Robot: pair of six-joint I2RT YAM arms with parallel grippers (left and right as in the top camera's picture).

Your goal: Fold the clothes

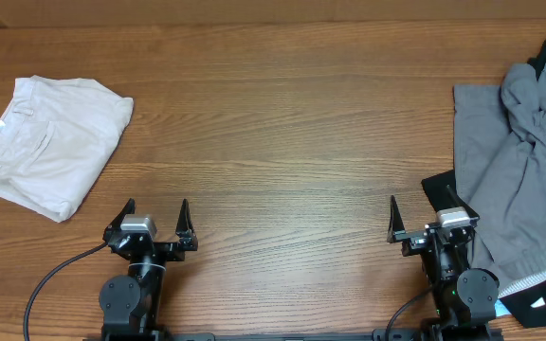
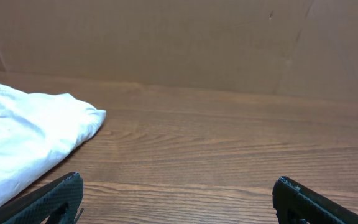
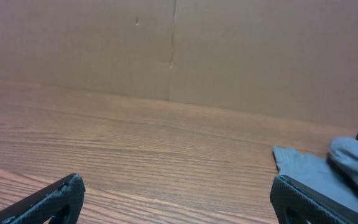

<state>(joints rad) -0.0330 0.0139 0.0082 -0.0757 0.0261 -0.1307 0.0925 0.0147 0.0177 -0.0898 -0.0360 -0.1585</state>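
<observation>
Off-white cloth garment: a pale cotton piece with a stitched pocket [image 1: 53, 142] lay folded into a rough rectangle at about 9 o'clock on the table, well apart from both arms. In the left wrist view its rounded corner [image 2: 23, 140] lay at 10 o'clock of the fingers.

Wooden table: the brown wood-grain tabletop [image 1: 282, 114] lay bare between the two heaps of cloth.

Left gripper: the black two-finger pincer [image 1: 156, 208] sat at about 7 o'clock near the front edge, its jaws spread wide with nothing between them. The wrist view [image 2: 178, 186] showed only bare wood in the gap.

Cable: a black lead [image 1: 45, 284] curved away from the left arm's base towards 8 o'clock.

Cardboard wall: a plain brown board [image 2: 229, 43] stood behind the far edge of the table.

Right gripper: the second black pincer [image 1: 422, 204] sat at about 5 o'clock, jaws likewise spread and holding nothing [image 3: 178, 183]. Its outer finger stood just beside the dark cloth.

Black garment: a dark piece of cloth [image 1: 439, 188] showed from under the grey one beside the right arm.

Mid-grey cotton garment: the crumpled, unfolded grey piece [image 1: 515, 180] lay at 3 o'clock, running down the right edge. In the right wrist view it [image 3: 309, 165] showed at 4 o'clock.
</observation>
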